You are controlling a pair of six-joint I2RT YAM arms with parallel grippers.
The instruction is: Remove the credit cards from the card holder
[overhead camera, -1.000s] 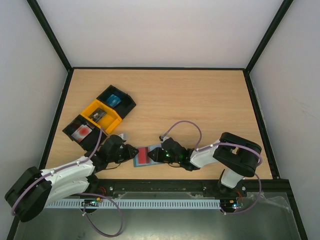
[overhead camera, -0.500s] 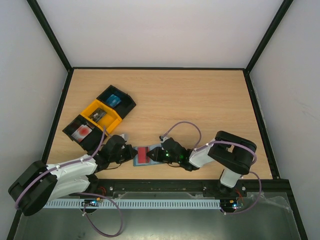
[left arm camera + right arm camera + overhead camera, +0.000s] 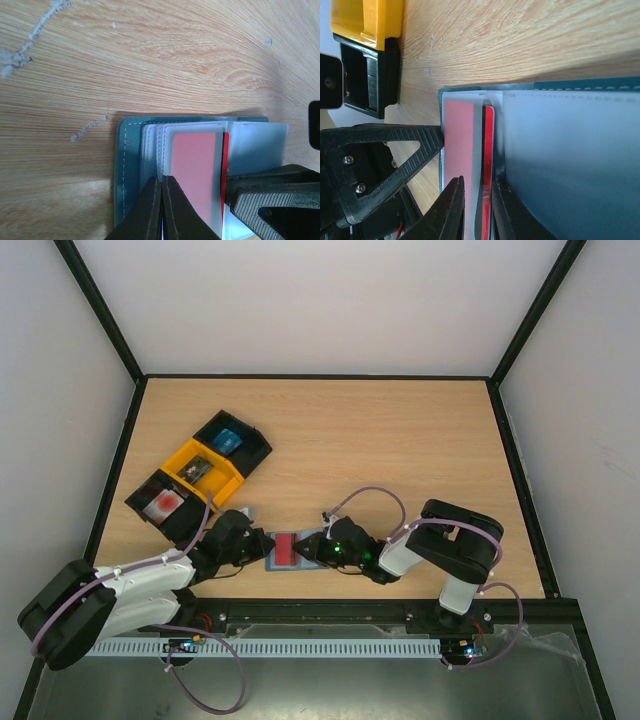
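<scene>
The card holder (image 3: 276, 552) lies open on the table near the front edge, teal with clear sleeves (image 3: 127, 165) (image 3: 570, 150). A red credit card (image 3: 195, 170) sits in a translucent sleeve, its bare red edge (image 3: 488, 150) sticking out toward the fold. My left gripper (image 3: 262, 545) (image 3: 161, 178) is shut, its tips resting on the stitched sleeve edge at the holder's left side; I cannot tell whether a sleeve is pinched. From the right, my right gripper (image 3: 314, 549) (image 3: 477, 182) reaches over the holder, jaws a narrow gap apart astride the card's red edge. No dark grey card shows.
Behind the left arm, at the left of the table, three joined trays run in a diagonal row: a black one (image 3: 160, 502), a yellow one (image 3: 205, 470) (image 3: 365, 20) and a black one (image 3: 233, 442), each with a small item inside. The table's front edge lies just in front of both wrists.
My left gripper has slid right onto the holder's left edge and shut. My right gripper has crept left over the holder. The holder has barely shifted.
</scene>
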